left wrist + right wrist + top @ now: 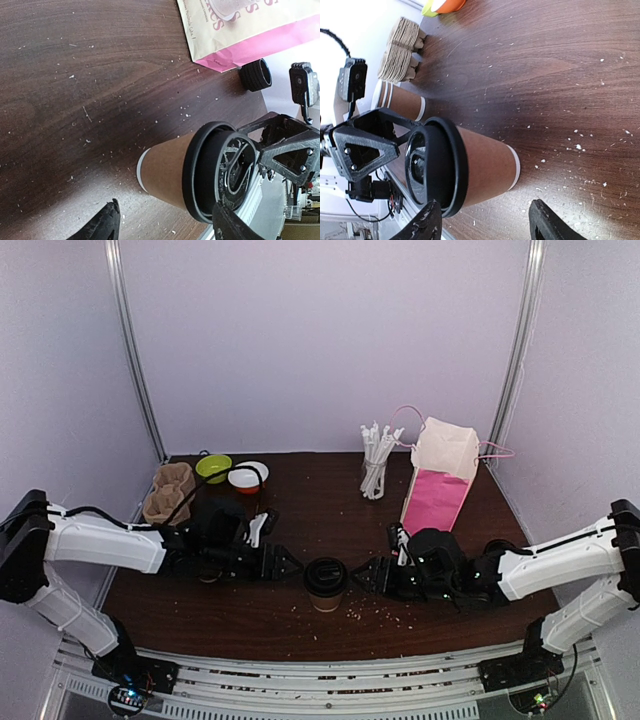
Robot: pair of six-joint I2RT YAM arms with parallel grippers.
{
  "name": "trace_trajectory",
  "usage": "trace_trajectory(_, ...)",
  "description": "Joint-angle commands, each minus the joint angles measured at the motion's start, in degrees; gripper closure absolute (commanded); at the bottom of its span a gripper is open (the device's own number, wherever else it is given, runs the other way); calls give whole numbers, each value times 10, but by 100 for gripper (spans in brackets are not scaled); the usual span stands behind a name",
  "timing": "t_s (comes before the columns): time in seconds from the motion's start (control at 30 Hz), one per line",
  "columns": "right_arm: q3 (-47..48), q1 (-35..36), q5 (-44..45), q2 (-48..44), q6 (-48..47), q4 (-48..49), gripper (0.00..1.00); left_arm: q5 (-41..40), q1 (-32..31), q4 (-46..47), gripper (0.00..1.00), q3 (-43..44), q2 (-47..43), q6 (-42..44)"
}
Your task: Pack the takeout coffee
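Top external view, item: small brown paper cup with round black plastic lid (pixel 325 582), the takeout coffee, standing upright.
Location: on the dark wooden table (pixel 320 515), near its front edge, between the two arms.
Left gripper (pixel 167 227): just beside the cup on its left side; fingers (pixel 109 224) spread, nothing pinched, the paper wall lying ahead between them.
Right gripper (pixel 485 225): just beside the cup on its right side; fingers (pixel 545 222) spread likewise, nothing held.
Contact: none can be made out in any view.
Container: pink and cream paper bag with cord handles (pixel 440 485), standing at the back right, well apart from the cup.
Also present: white straws in a clear glass (pixel 375 468); stack of brown cardboard cup carriers (pixel 168 492); green bowl (pixel 213 468); pale crumbs scattered on the wood.
Step in hand: judged to be the approach to a grasp; cup not yet lifted, packing not begun.
Next move: probably calls for one pair of fingers to close on the paper wall below the lid, lightly enough not to crush it, then an upright carry to the bag mouth.
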Motion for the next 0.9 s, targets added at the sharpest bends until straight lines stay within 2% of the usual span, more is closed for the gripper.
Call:
trace_trajectory(0.0, 6, -9, 32, 15, 20, 16, 39, 4, 4, 45, 34, 0, 16, -4)
trace_trajectory(0.33, 25, -19, 10, 51, 18, 36, 40, 14, 7, 51, 39, 6, 36, -2)
trace_trajectory(0.7, 22, -21, 15, 43, 12, 45, 35, 19, 7, 49, 41, 9, 43, 2)
trace_trajectory(0.87, 31, -21, 6, 56, 8, 32, 38, 21, 7, 51, 42, 9, 48, 3)
